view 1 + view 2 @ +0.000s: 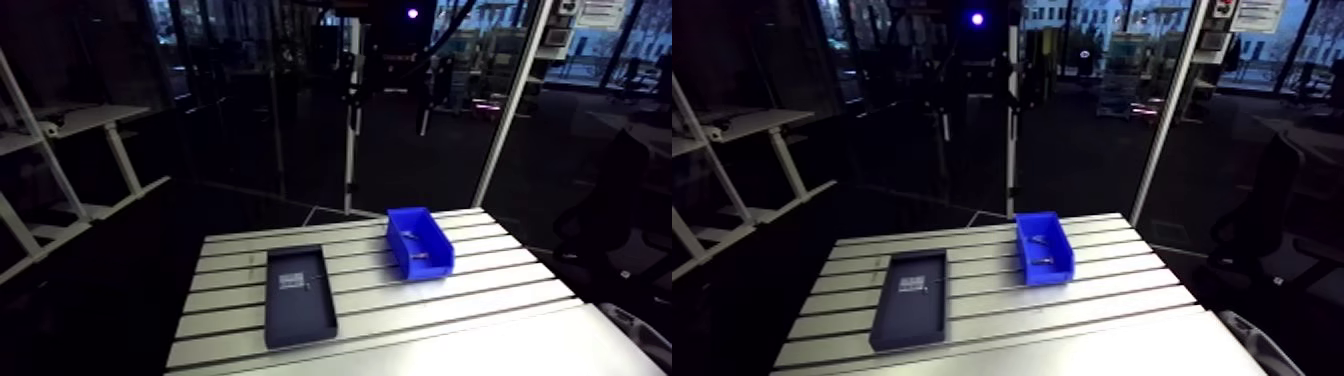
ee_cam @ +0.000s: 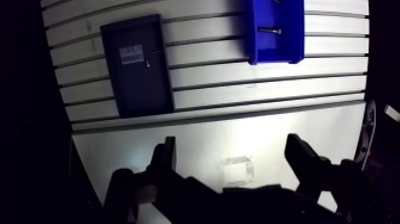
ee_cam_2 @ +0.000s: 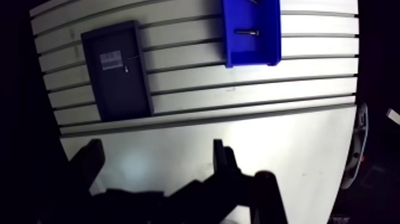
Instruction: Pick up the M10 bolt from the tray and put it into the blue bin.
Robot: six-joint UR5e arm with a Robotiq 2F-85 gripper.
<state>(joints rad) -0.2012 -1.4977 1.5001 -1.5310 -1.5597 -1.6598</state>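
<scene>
A dark grey flat tray (image 2: 137,77) lies on the slotted table, with a white label (image 2: 131,55) on it and a small metal piece (image 2: 147,63) beside the label, too small to tell its size. To the tray's right stands the blue bin (image 1: 437,240), holding a bolt (image 2: 269,30); a second one (image 1: 404,235) shows in the arm view. My gripper (image 2: 231,143) hangs high over the smooth front strip of the table, well short of both tray and bin. Its fingers (image 2: 166,156) are wide apart with nothing between them. The arm view shows the gripper.
The slotted table (image 1: 480,290) ends in a smooth pale strip (image 2: 178,149) under the gripper, with a faint square tape mark (image 2: 238,170). Beyond the table's left edge it is dark. A curved dark part (image 2: 368,134) shows at the right side.
</scene>
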